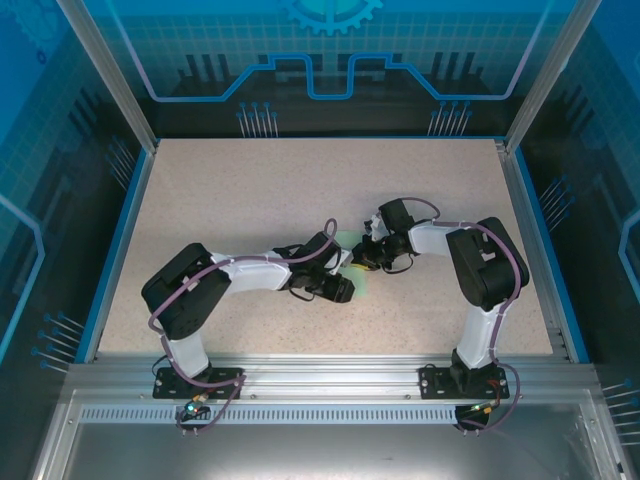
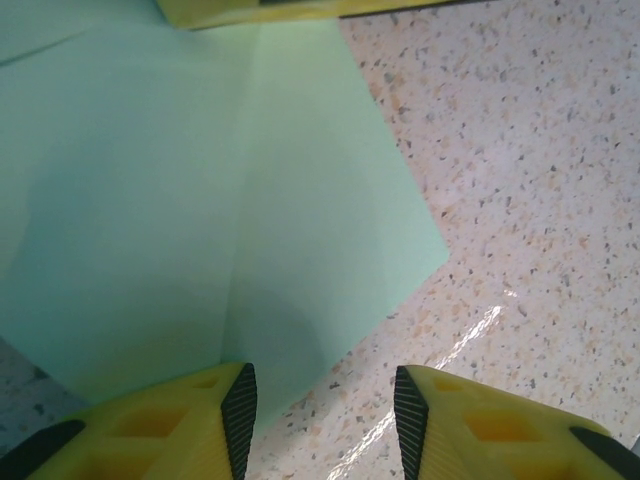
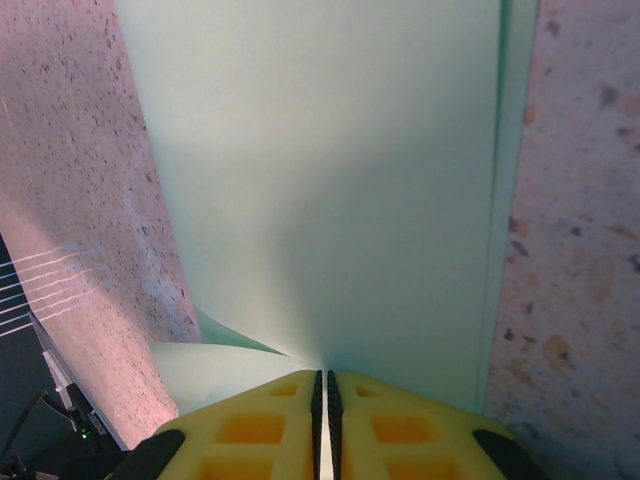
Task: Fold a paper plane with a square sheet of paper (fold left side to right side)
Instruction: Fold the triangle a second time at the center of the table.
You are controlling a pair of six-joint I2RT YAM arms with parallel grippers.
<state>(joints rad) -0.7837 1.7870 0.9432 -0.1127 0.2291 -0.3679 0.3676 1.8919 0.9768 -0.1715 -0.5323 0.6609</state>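
The square sheet of paper (image 2: 200, 200) lies between the 2 sets of jaws, on the speckled table (image 2: 540, 150). Seen from the left wrist, 1 straight crease runs lengthwise away from the left jaws toward the right jaws, whose yellow finger (image 2: 250, 10) sits at the sheet's far edge. 1 corner points out to the right over bare table.

The left jaws stand spread, gripping nothing. 1 finger (image 2: 150, 425) is over the sheet's near corner, the other finger (image 2: 500, 430) is over bare table beside it, and the sheet's near-right edge crosses the gap between them.

The right jaws are pressed together, pinching the paper's edge between their fingers (image 3: 250, 430). From that wrist the sheet stretches straight away from the jaws, its long axis in line with them. A 2nd layer shows along its right edge, and a paler layer curves out at the left, just beside the tips.
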